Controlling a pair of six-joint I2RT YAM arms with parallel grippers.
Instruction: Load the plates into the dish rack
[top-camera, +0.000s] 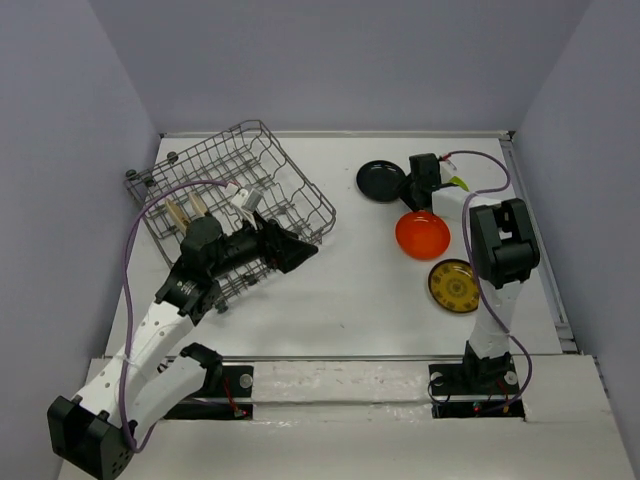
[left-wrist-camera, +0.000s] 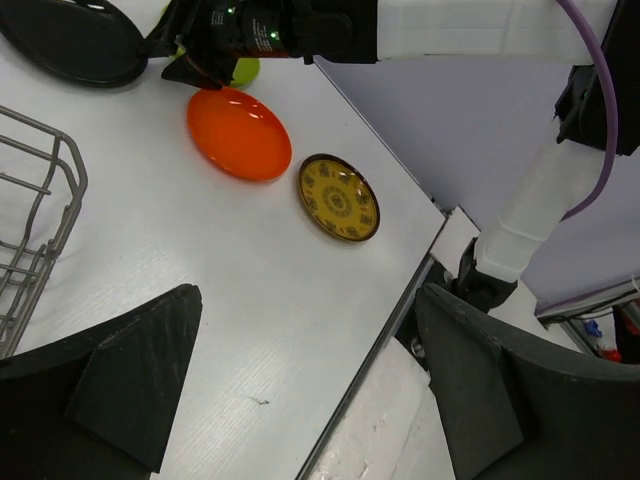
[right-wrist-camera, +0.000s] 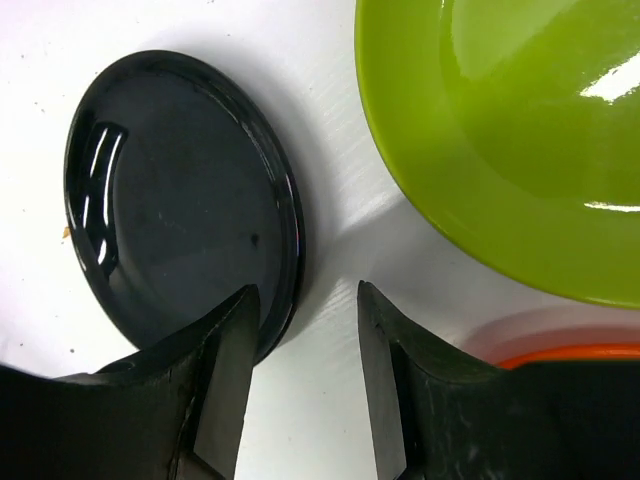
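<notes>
Black plate lies flat near the counter's far edge, right of centre, not yet lifted. Right fingers are parted and straddle its rim, one over the plate and one outside over bare counter, with nothing clamped. Lime green plate sits just beside it toward the right edge. Orange plate and patterned plate follow toward the near edge. Dish rack is at the far-left corner, well apart. Left fingers are spread and empty by it.

Risks we see:
- The rim is low and glossy, so a finger may skate off on closing and shove the plate into the lime one.
- A thin pinch could let it swing or drop on the carry.
</notes>
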